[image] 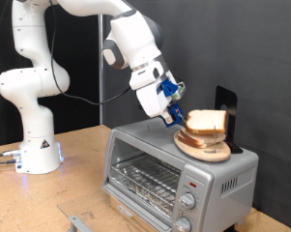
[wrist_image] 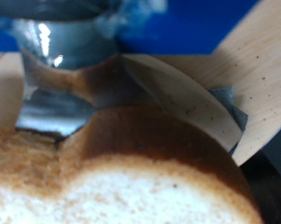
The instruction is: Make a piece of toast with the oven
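Observation:
The piece of toast (image: 207, 122), pale with a golden-brown crust, is held tilted just above other slices on a round wooden plate (image: 211, 150) on top of the silver oven (image: 218, 179). My gripper (image: 174, 115), with blue fingers, reaches down from the exterior view's left and is shut on the toast's left edge. In the wrist view the toast (wrist_image: 131, 177) fills the lower part of the picture. The taped metal fingers (wrist_image: 56, 79) stand right at its crust, and their tips are hidden by the bread. The oven's wire rack (image: 145, 177) shows at its front, and its round knobs (image: 187, 203) are on the right.
A black upright object (image: 226, 114) stands on the oven just behind the plate. The arm's white base (image: 37, 155) stands on the wooden table (image: 68, 198) at the exterior view's left. A small grey metal piece (image: 79, 223) lies near the table's front edge.

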Tool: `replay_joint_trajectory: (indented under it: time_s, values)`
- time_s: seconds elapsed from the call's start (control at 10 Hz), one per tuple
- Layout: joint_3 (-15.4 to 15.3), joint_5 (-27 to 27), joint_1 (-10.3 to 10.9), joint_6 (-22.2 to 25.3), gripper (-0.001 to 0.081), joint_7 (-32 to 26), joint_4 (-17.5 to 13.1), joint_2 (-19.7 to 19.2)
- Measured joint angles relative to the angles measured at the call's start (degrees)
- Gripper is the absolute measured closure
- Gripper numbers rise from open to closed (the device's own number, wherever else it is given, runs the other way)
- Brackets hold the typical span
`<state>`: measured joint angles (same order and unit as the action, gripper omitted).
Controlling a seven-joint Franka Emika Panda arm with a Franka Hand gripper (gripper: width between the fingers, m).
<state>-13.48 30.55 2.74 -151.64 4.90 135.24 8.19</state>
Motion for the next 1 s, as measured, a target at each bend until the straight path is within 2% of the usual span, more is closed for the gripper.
replay_joint_trajectory:
  time_s: [0.3,0.6,1.0]
  values:
    - [0.6,9.3,0.2,-0.3,0.0406,-8.6,1.5,2.3]
    - [1.0,10.0,0.1,1.2,0.0406,-9.3,3.2,5.0]
    - [2.5,8.0,-0.8,6.2,0.0406,-9.5,8.0,11.7]
